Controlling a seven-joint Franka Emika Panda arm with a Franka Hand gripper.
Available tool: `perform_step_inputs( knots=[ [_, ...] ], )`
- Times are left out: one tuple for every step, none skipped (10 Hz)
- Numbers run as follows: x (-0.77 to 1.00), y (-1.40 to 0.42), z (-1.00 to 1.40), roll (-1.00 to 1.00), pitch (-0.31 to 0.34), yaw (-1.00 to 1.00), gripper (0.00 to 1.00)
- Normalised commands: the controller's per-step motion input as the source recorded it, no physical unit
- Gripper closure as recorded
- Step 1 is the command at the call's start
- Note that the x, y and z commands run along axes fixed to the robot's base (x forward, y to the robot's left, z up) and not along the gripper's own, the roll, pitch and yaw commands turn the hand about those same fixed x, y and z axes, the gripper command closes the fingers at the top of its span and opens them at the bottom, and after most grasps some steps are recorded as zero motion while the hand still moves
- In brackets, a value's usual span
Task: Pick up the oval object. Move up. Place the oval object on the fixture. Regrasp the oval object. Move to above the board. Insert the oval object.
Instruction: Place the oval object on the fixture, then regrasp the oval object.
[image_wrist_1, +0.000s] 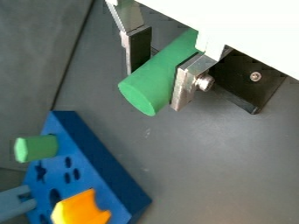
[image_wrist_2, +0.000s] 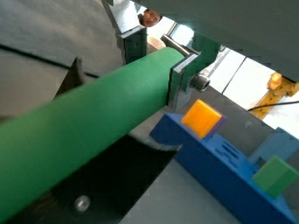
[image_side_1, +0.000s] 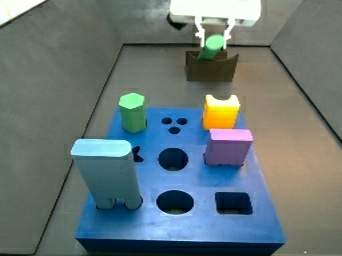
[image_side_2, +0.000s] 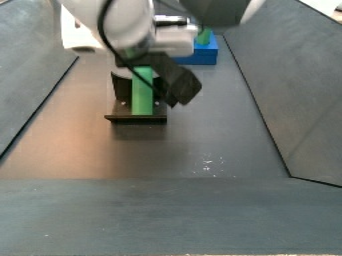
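The oval object (image_wrist_1: 158, 74) is a smooth green rod lying crosswise between my gripper's (image_wrist_1: 163, 63) silver fingers. The gripper is shut on it. In a side view the gripper (image_side_1: 214, 35) holds the rod (image_side_1: 214, 44) right over the dark fixture (image_side_1: 210, 66) at the far end of the floor. In a side view the rod (image_side_2: 142, 92) slants down onto the fixture (image_side_2: 136, 118). The blue board (image_side_1: 181, 200) lies nearer the camera, apart from the gripper. The rod also fills much of a wrist view (image_wrist_2: 93, 114).
On the board stand a light green hexagonal peg (image_side_1: 131, 112), a yellow piece (image_side_1: 222, 110), a pink block (image_side_1: 229, 146) and a tall light blue piece (image_side_1: 107, 172). Several holes in it are open. Sloped grey walls line both sides of the floor.
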Motion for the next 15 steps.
perform_step_inputs(
  knots=[
    [0.06,0.03,-0.17,-0.08,-0.083,-0.03,1.0],
    [0.0,0.0,0.0,0.0,0.0,0.0,0.0],
    [0.0,0.0,1.0,-0.02,-0.034,0.05,0.0],
    [-0.01,0.01,1.0,-0.01,-0.03,0.06,0.0],
    [-0.02,0.01,1.0,-0.01,-0.016,0.06,0.0],
    [-0.03,0.0,1.0,0.02,0.02,0.06,0.0],
    [-0.03,0.0,1.0,0.03,0.037,0.06,0.0],
    [-0.03,0.01,0.86,0.03,0.071,0.04,0.0],
    [-0.03,0.01,0.68,0.04,0.089,0.03,0.0],
    [-0.02,0.01,0.49,0.04,0.104,0.01,0.0],
    [-0.02,0.01,0.31,0.05,0.112,-0.01,0.0],
    [-1.0,0.0,0.0,0.05,-0.003,0.03,0.0],
    [-1.0,0.0,-0.02,0.03,-0.042,0.01,0.0],
    [-1.0,0.0,0.0,0.04,-0.059,0.0,0.0],
    [-1.0,0.0,0.01,0.06,-0.075,-0.01,0.0]
  ],
)
